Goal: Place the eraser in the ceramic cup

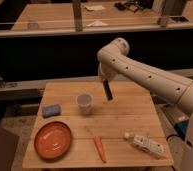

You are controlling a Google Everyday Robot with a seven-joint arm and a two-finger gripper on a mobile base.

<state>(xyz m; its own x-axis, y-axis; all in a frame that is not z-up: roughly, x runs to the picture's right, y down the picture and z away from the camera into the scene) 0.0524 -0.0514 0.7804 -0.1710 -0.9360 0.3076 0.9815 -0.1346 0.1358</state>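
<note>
Camera view: my white arm reached in from the right of the picture, over the far half of the wooden table.
Gripper: my gripper hung above the middle of the table's far side, pointing down. It was to the picture-right of the cup and a little beyond it.
Grip: it was closed on the eraser, pinching its upper end. I judged the hold from the way the block hung clear of the wood.
Eraser: the eraser, a small black oblong block, was nearly upright, its lower end leaning slightly to the right. It was beside the cup, not over its opening.
Ceramic cup: the ceramic cup stood upright on the table with its mouth free. It was near the eraser but not touching it.
Other things: a blue pad lay left of the cup and an orange plate sat at the front left. An orange carrot-like piece and a white bottle lay along the front edge, all well off my path.
Step in hand: by my reading, the pickup was done and I was carrying the eraser across to the cup. The drop was not yet made.
Next move: it called for a short shift to the left and slightly nearer, until the eraser's lower end sat over the centre of the mouth. Then I would lower it inside the rim before letting go.
Risk: I thought the small cup might tip or slide if the block clipped its rim.
</note>
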